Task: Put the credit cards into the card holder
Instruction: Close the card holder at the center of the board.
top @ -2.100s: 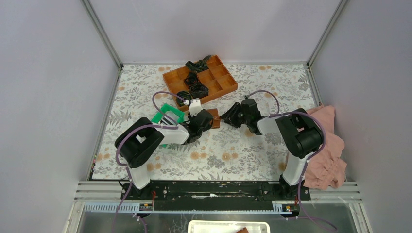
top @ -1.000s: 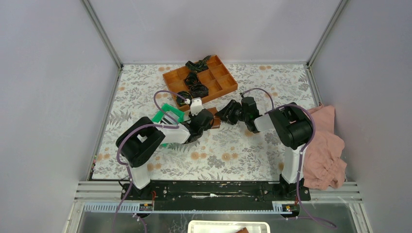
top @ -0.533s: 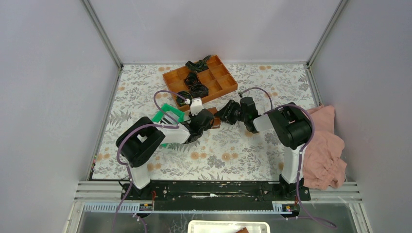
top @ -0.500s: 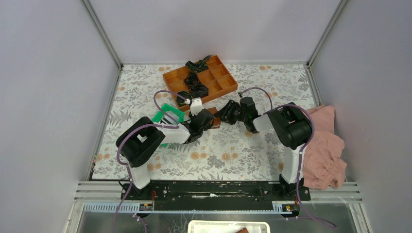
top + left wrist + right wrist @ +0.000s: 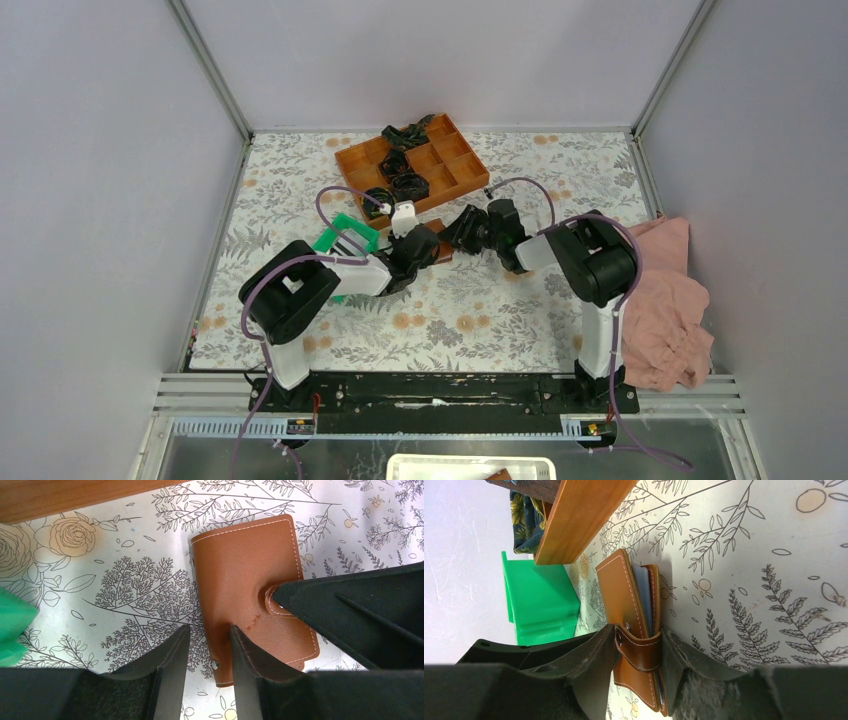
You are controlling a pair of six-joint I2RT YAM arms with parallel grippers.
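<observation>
Seen from overhead, both arms fold low over the floral table [image 5: 480, 310] and meet at the centre of the frame. The left arm reaches rightward and the right arm reaches leftward. Between them lies the closed brown card holder [image 5: 245, 575], flat on the table just below the orange tray [image 5: 579, 515] and right of the green tray [image 5: 544, 600]. The right gripper [image 5: 639, 630] is closing on the holder's snap-tab end, with one finger on each face. Pale blue plastic sleeves [image 5: 642, 597] show edge-on inside the holder. The left gripper [image 5: 209, 630] points down at the holder's opposite long edge. Its fingers stand a narrow gap apart and one overlaps the leather, but I cannot tell whether they pinch it. A pink cloth [image 5: 670, 300] is heaped at the right edge.
</observation>
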